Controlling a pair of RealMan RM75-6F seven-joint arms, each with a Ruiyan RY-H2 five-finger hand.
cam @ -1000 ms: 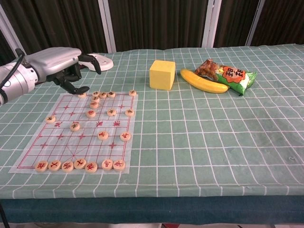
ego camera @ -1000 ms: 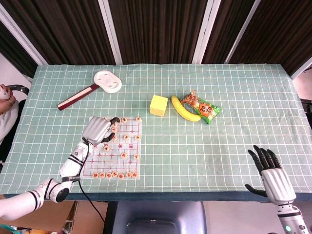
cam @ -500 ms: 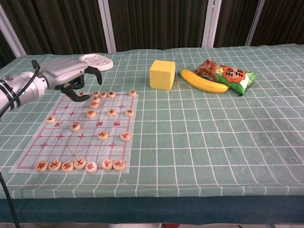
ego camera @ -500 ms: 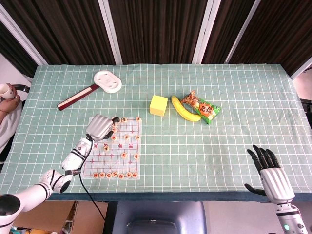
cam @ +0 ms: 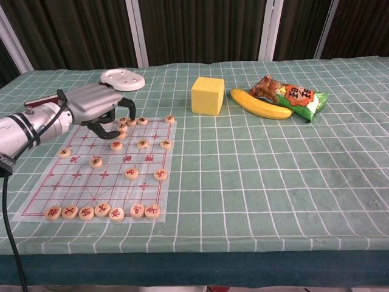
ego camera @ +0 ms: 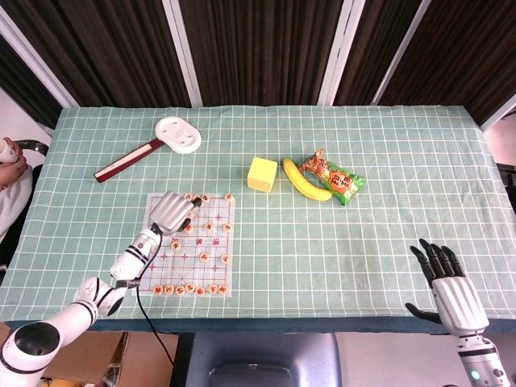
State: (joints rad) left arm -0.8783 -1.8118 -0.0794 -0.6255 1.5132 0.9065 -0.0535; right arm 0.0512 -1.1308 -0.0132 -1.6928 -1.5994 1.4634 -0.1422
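Green checked cloth (ego camera: 322,242); left hand (cam: 97,106) curled over chess pieces (cam: 124,126).

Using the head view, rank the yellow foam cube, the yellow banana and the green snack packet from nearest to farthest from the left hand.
Measured from the left hand, over the far end of the chess board:
1. Yellow foam cube, to its right and further back.
2. Yellow banana, just beyond the cube.
3. Green snack packet, behind the banana, furthest right.

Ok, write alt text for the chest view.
The left hand hovers, fingers curled, over round pieces at the far edge of a chess board mat on a green checked table; beyond lie a yellow cube, banana and snack bag.
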